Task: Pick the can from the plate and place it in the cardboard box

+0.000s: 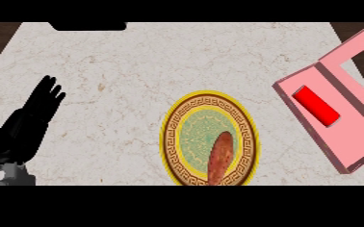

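At the right edge of the frame you have the pink box (334,139), set at a slant on the counter (113,67) and cut off by the picture's border. A raised ridge splits it into two sections. The can (317,106) shows as a bright red oblong lying on its side in the section nearer the middle of the frame, roughly in line with the box's long walls. At the lower centre sits the plate (171,139), round with a yellow rim and a brown patterned band around a pale green middle, well apart from the box. On it lies a long reddish-brown item (220,156), running from the plate's middle down to its lower rim; you cannot tell what it is. At the left of the frame the left robot hand (32,120) rests over the counter with its fingers straight and pointing toward the top of the frame, holding nothing and well apart from the plate. A flat dark shape (86,25) sits at the counter's upper left edge.
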You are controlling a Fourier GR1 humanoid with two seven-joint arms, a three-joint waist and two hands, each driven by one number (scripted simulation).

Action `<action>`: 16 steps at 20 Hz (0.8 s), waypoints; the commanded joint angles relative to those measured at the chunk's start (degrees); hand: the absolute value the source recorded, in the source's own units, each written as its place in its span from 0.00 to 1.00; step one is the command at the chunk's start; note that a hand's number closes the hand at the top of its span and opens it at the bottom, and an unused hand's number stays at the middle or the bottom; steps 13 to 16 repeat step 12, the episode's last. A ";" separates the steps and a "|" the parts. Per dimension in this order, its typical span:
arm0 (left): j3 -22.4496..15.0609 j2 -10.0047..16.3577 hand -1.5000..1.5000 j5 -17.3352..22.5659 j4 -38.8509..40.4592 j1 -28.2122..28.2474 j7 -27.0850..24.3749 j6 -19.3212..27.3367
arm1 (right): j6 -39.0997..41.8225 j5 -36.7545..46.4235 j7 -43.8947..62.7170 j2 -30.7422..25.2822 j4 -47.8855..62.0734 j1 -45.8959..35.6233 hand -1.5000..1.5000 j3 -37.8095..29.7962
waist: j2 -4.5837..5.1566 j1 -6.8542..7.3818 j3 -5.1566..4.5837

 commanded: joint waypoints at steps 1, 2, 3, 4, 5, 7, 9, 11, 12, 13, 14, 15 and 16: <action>0.42 1.15 0.50 -0.22 1.36 -2.06 0.15 -0.63 | 1.78 -7.59 -0.85 -3.46 0.64 3.49 0.00 -3.77 | 0.11 0.26 -0.01; 0.98 1.11 0.50 0.63 0.10 -2.93 2.78 0.82 | 6.35 -12.21 -0.33 -3.81 -3.90 6.47 0.00 -6.95 | -0.03 -0.26 0.00; 0.42 0.75 0.50 0.07 -1.56 -0.82 2.07 0.34 | 6.18 -12.75 -4.31 -5.19 0.80 7.51 0.00 -7.26 | 0.06 0.19 0.01; -0.35 -0.17 0.50 0.38 -1.66 0.21 0.90 -0.58 | 7.89 -13.95 -4.27 -6.29 0.72 8.72 0.00 -7.68 | 0.06 0.21 0.00; -0.24 0.14 0.50 -0.68 -1.65 -0.74 1.85 0.78 | 8.85 -16.79 -5.33 -9.39 3.37 8.36 0.00 -10.98 | 0.05 0.10 0.01; -0.53 -0.98 0.50 -0.31 -0.78 0.97 -0.72 -0.57 | 7.27 -16.09 -6.51 -10.92 6.91 7.36 0.00 -8.63 | 0.13 0.49 -0.01; -1.20 -1.77 0.50 -2.21 -1.46 0.55 -0.14 1.70 | 8.74 -18.39 -11.10 -7.27 3.61 13.68 0.00 -11.36 | 0.08 0.24 0.00; -1.35 -1.57 0.50 -1.90 0.04 2.93 -3.41 -1.28 | 9.28 -18.48 -13.09 -10.78 10.71 12.61 0.00 -11.47 | 0.15 0.44 0.00; 3.60 3.24 0.50 1.95 4.56 -4.06 -0.22 -2.37 | 11.60 -19.87 -12.47 -11.32 7.38 14.67 0.00 -12.19 | 0.16 0.06 -0.01; 3.60 3.24 0.50 1.95 4.56 -4.06 -0.22 -2.37 | 11.60 -19.87 -12.47 -11.32 7.38 14.67 0.00 -12.19 | 0.16 0.06 -0.01; 3.60 3.24 0.50 1.95 4.56 -4.06 -0.22 -2.37 | 11.60 -19.87 -12.47 -11.32 7.38 14.67 0.00 -12.19 | 0.16 0.06 -0.01; 3.60 3.24 0.50 1.95 4.56 -4.06 -0.22 -2.37 | 11.60 -19.87 -12.47 -11.32 7.38 14.67 0.00 -12.19 | 0.16 0.06 -0.01; 3.60 3.24 0.50 1.95 4.56 -4.06 -0.22 -2.37 | 11.60 -19.87 -12.47 -11.32 7.38 14.67 0.00 -12.19 | 0.16 0.06 -0.01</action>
